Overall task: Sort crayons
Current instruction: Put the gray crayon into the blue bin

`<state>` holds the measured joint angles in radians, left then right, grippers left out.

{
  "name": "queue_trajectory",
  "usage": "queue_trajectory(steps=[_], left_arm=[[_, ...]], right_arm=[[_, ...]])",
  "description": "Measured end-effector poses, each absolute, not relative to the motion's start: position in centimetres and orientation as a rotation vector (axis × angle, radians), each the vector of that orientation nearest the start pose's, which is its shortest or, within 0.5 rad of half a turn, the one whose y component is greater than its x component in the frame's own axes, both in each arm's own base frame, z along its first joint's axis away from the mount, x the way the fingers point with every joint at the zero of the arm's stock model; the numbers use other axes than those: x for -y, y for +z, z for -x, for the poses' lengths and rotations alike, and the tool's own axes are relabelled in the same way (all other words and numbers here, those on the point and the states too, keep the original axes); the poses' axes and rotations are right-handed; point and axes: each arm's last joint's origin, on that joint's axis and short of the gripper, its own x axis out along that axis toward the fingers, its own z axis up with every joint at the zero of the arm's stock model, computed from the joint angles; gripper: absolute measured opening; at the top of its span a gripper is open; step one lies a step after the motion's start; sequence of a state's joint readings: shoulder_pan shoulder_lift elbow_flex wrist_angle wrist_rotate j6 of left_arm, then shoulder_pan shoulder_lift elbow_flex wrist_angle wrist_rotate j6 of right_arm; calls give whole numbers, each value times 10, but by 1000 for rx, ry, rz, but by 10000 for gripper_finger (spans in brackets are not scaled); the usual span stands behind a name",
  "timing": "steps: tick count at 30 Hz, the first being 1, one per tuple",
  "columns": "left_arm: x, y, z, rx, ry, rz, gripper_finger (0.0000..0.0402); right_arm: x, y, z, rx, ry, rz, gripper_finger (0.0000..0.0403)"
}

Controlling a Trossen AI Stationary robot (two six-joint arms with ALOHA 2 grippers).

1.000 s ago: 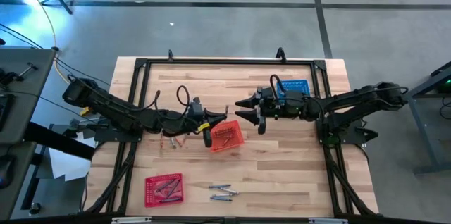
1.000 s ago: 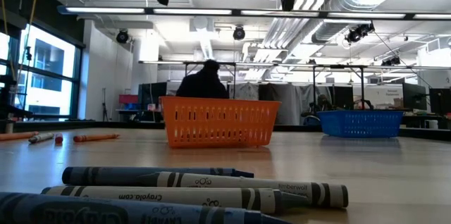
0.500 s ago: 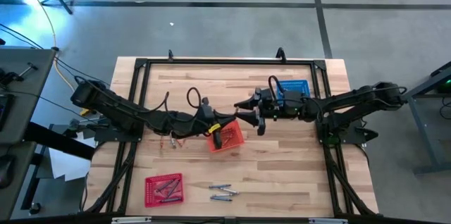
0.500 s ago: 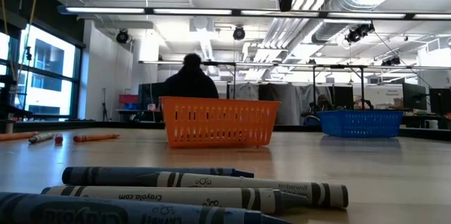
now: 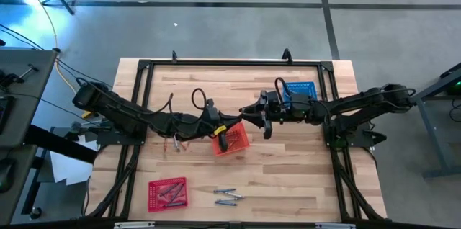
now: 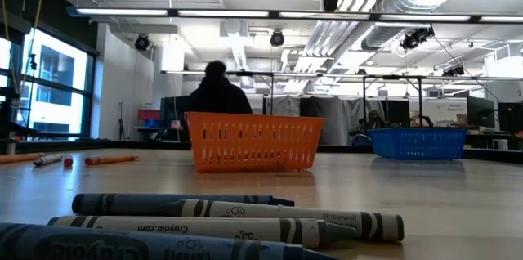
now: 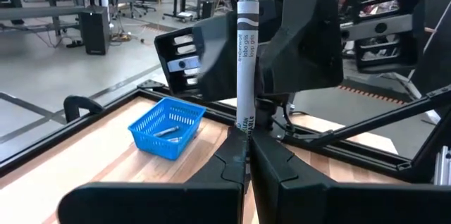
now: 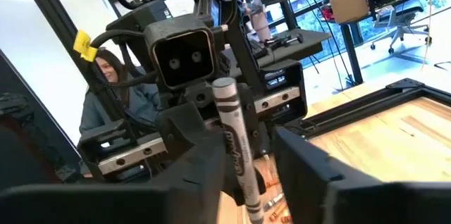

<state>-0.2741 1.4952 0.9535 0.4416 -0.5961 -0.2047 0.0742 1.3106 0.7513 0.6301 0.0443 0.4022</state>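
Both arms meet above the table's middle, over the orange-red basket [image 5: 232, 141]. My left gripper [image 7: 246, 143] is shut on a grey crayon [image 7: 246, 62] that sticks up from its fingertips. My right gripper [image 8: 250, 139] faces it, level, with one finger on either side of the same crayon [image 8: 236, 146]. A gap still shows beside one right finger [image 8: 303, 160], so I cannot tell that it touches. Loose grey-blue crayons [image 5: 227, 196] lie near the front edge, and red ones [image 5: 176, 145] lie left of the basket. My left gripper pinches the grey crayon's lower end [image 7: 244, 127] between its two fingertips, coming level from the table's left. The crayon stands roughly upright above the fingers, lifted clear of the table and the basket.
A blue basket [image 5: 299, 91] holding a crayon or two stands at the far right, under the right arm. A red basket [image 5: 167, 193] with crayons sits at the near left. Black frame rails [image 5: 216, 63] edge the table. People show in the room beyond [image 6: 216, 92].
My left gripper has carried the grey crayon toward the table's right, up to my right gripper, then held still. My right gripper has stayed in place and its fingers have drawn closer together around the crayon.
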Motion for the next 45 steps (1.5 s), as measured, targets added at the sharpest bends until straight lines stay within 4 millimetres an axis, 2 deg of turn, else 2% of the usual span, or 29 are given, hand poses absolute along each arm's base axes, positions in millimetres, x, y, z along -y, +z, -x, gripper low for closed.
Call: queue_trajectory(steps=[5,13,18,23,29,35,39,42,45], left_arm=[[74,283,-324,-54,329,165,0],[75,283,-325,-60,291,158,16],[76,283,-324,-76,253,87,57],[77,283,-324,-81,241,46,105],[77,285,-321,-95,240,40,140],[74,279,-317,-171,289,83,145],[73,277,-316,-186,315,107,140],[73,276,-316,-189,316,106,138],[73,278,-317,-175,315,112,138]], right_arm=[[-20,286,-287,64,43,-405,17],[-20,286,-287,60,46,-406,6],[-20,285,-287,49,59,-405,4],[-8,287,-280,-10,30,-407,3],[18,284,-247,-228,-176,-433,2],[35,276,-190,-506,-451,-518,1],[44,263,-155,-694,-765,-490,1],[53,254,-140,-804,-959,-486,1],[62,248,-144,-850,-1004,-458,1]])
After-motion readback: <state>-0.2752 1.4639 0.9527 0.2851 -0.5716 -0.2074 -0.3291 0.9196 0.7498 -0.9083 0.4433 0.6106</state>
